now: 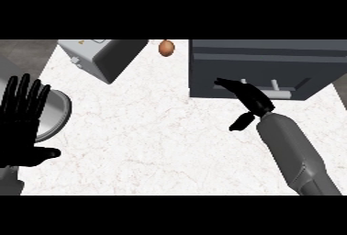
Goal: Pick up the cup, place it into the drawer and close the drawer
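No cup shows anywhere in the head view. The dark grey drawer unit (264, 59) stands at the upper right, its pale handle (274, 88) on the front face. My right hand (252, 97) reaches up from the lower right with straight fingers whose tips lie against the unit's front, left of the handle; the thumb hangs down toward the counter. It holds nothing. My left hand (21, 119) rests open at the left edge, fingers up, partly covering a round grey plate (59, 114). I cannot tell whether anything lies inside the drawer.
A grey box-shaped appliance (102, 55) sits tilted at the upper left. A small brown egg-shaped object (166, 47) lies at the top centre, beside the drawer unit. White marbled counter (149, 133) spreads between my two arms.
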Action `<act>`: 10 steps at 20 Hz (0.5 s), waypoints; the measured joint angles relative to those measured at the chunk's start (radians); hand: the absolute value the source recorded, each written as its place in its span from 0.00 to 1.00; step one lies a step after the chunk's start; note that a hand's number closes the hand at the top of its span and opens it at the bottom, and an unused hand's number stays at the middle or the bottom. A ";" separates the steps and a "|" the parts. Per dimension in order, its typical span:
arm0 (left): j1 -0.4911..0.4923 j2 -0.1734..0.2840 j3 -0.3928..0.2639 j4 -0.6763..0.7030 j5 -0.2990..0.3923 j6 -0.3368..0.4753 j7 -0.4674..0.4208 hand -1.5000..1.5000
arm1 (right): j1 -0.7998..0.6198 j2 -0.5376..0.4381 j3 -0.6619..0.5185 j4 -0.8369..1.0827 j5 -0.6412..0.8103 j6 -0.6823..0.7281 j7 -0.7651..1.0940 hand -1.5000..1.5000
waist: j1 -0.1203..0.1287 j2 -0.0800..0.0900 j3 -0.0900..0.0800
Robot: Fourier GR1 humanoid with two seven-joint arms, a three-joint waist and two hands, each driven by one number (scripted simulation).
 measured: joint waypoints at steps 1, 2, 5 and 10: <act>-0.001 0.001 0.005 0.002 0.003 -0.008 0.009 0.00 | -0.032 -0.005 -0.016 0.044 -0.005 0.004 -0.010 0.00 | 0.001 0.002 0.001; -0.001 -0.001 0.008 0.006 0.002 -0.016 0.008 0.00 | -0.067 -0.007 -0.030 0.090 -0.008 0.004 -0.016 0.00 | 0.004 0.004 0.001; -0.022 -0.003 0.018 0.016 0.000 -0.027 0.022 0.00 | -0.143 -0.034 -0.059 0.194 -0.013 0.021 -0.079 0.00 | 0.010 0.003 0.001; -0.036 -0.013 0.024 0.042 -0.007 -0.054 0.018 0.00 | -0.224 -0.070 -0.085 0.316 -0.012 0.059 -0.142 0.00 | 0.025 0.007 0.001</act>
